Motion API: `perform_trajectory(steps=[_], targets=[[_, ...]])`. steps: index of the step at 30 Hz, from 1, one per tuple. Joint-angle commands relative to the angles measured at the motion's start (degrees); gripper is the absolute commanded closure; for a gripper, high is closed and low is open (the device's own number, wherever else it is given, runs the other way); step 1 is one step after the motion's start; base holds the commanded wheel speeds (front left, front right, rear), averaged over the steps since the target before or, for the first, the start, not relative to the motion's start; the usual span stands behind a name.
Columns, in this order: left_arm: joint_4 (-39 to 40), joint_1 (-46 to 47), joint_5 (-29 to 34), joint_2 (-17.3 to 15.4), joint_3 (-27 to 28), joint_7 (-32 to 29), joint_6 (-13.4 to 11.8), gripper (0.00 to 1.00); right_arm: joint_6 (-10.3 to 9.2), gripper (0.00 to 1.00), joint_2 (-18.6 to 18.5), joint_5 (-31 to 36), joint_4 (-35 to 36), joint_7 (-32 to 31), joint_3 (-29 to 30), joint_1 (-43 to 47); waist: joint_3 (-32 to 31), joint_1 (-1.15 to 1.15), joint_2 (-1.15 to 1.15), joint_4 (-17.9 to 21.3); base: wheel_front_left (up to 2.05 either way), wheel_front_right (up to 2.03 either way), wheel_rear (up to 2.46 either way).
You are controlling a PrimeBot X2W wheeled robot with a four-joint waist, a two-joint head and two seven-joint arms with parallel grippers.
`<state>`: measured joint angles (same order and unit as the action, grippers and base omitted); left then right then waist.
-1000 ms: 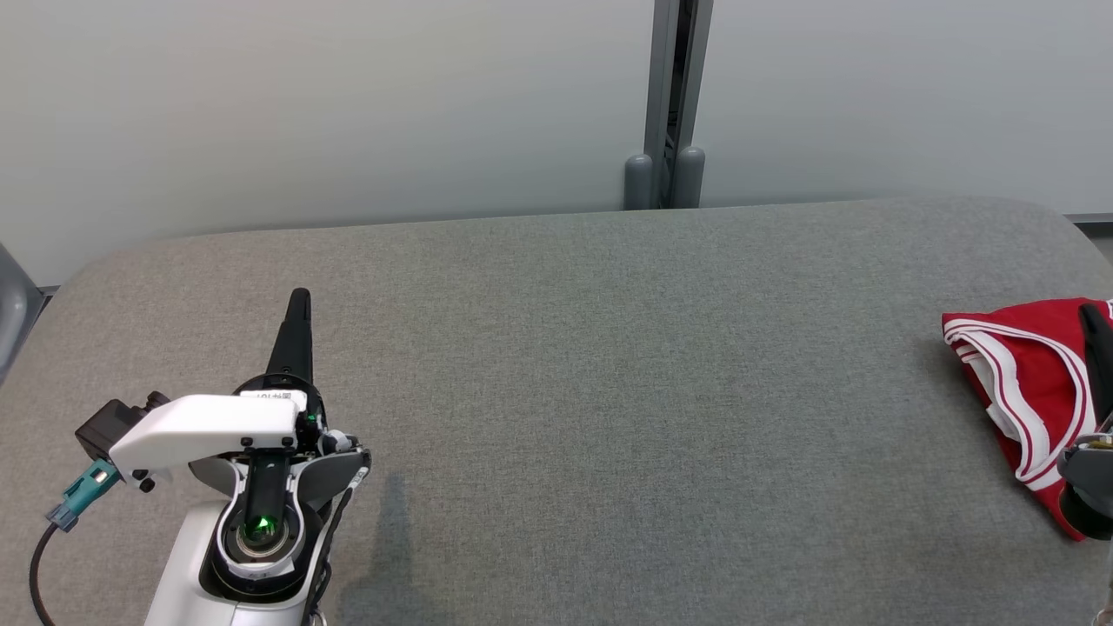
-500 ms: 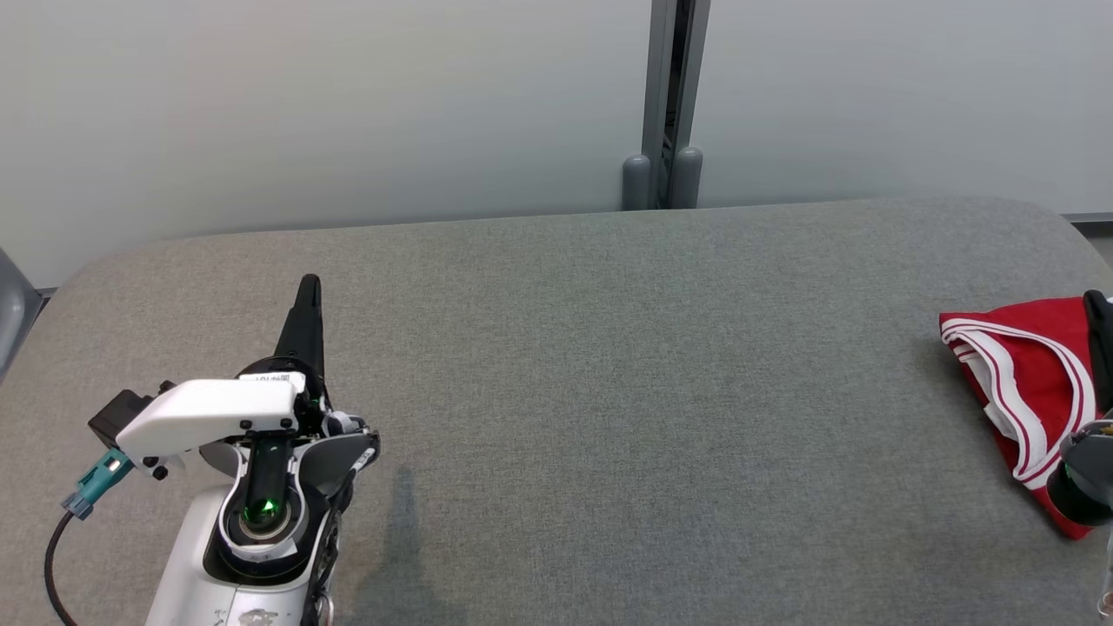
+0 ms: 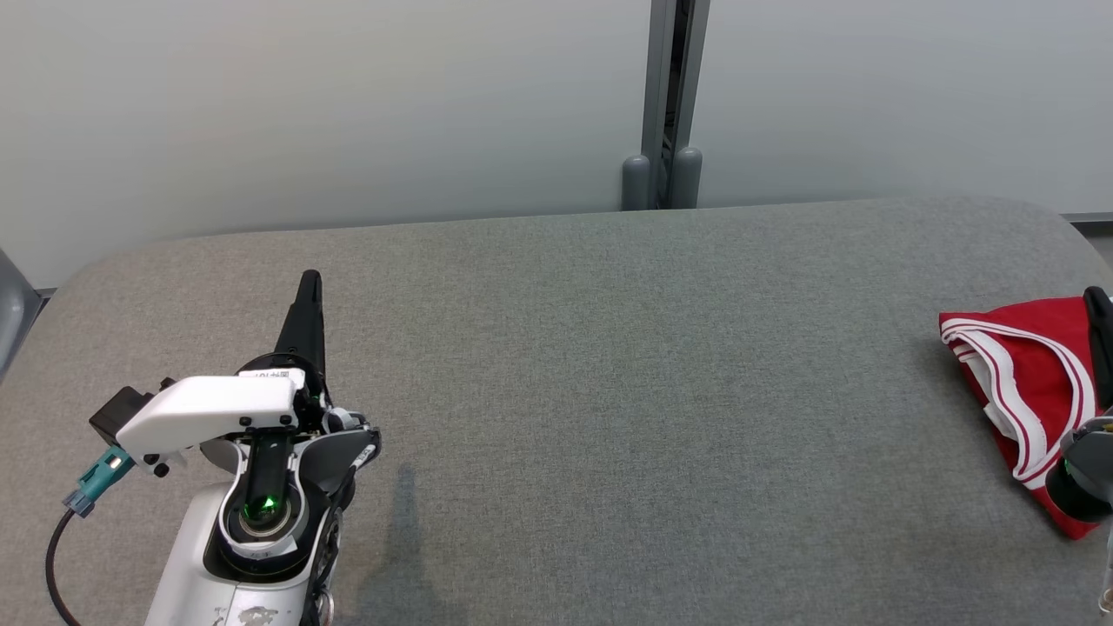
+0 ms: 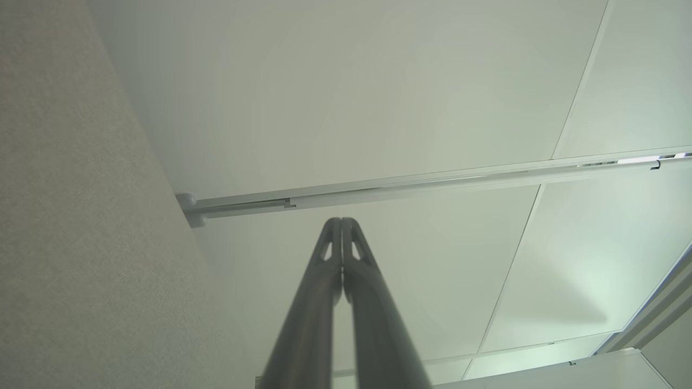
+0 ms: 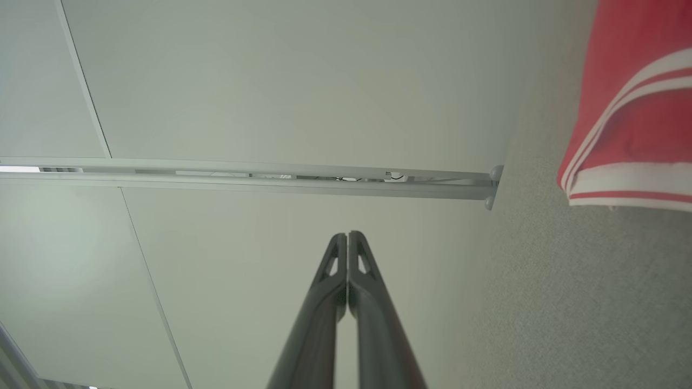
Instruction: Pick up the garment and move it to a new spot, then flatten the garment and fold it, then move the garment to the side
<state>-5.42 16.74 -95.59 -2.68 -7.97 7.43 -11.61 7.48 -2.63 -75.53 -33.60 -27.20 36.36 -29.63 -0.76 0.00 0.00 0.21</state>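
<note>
Nearest the camera, at the lower left of the head view, the left arm's white wrist housing (image 3: 213, 417) sits over the grey padded table (image 3: 609, 391). A green light glows in the joint below it, and a black cable with a teal connector (image 3: 94, 483) hangs off its left side. The left gripper (image 3: 309, 283) points away from the robot. In the left wrist view its two dark fingers (image 4: 373, 324) are pressed together from the bend to the tips, with nothing between them.

At the lower right edge of the head view, part of the right wrist shows. The right gripper (image 3: 1097, 300) rises from it and crosses in front of the right part of the garment (image 3: 1017, 374). Contact with the cloth cannot be confirmed from this view. In the right wrist view the right gripper's tips (image 5: 347, 237) meet fully and carry nothing, and the garment lies off to the upper right, apart from them.

The garment is red with white striped trim. It lies compact, its layers overlapping, at the right end of the table and well apart from the left gripper.

Beyond the table's far edge stand pale wall panels. A grey vertical post (image 3: 667, 104) divides them, with two rounded caps at its foot.
</note>
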Motion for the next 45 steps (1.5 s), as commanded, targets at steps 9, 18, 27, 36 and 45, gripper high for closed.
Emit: perform_trajectory(steps=[9,18,27,36,45], targets=[[-0.06,0.59,-0.1,-0.16,0.28,0.16,-0.02,1.0,0.02,1.0,-0.47,-0.16,-0.04,-0.15,0.04,-0.26,0.0,0.0,0.0,0.0,0.0,0.0,0.0],[-0.06,0.59,-0.1,-0.17,0.28,0.16,-0.02,1.0,0.02,1.0,-0.46,-0.17,-0.04,-0.14,0.04,-0.26,0.0,0.0,0.0,0.0,0.0,0.0,0.0],[-0.06,0.59,-0.1,-0.17,0.27,0.16,-0.02,1.0,0.02,1.0,-0.46,-0.17,-0.04,-0.14,0.01,-0.26,0.0,0.0,0.0,0.0,0.0,0.0,0.0],[-0.06,0.59,-0.1,-0.17,0.27,0.16,-0.02,1.0,0.02,1.0,-0.46,-0.18,-0.04,-0.13,0.0,-0.25,0.0,0.0,0.0,0.0,0.0,0.0,0.0],[-0.06,0.59,-0.11,-0.17,0.26,0.17,-0.02,1.0,0.02,1.0,-0.46,-0.18,-0.04,-0.13,0.02,-0.25,0.0,0.0,0.0,0.0,0.0,0.0,0.0]])
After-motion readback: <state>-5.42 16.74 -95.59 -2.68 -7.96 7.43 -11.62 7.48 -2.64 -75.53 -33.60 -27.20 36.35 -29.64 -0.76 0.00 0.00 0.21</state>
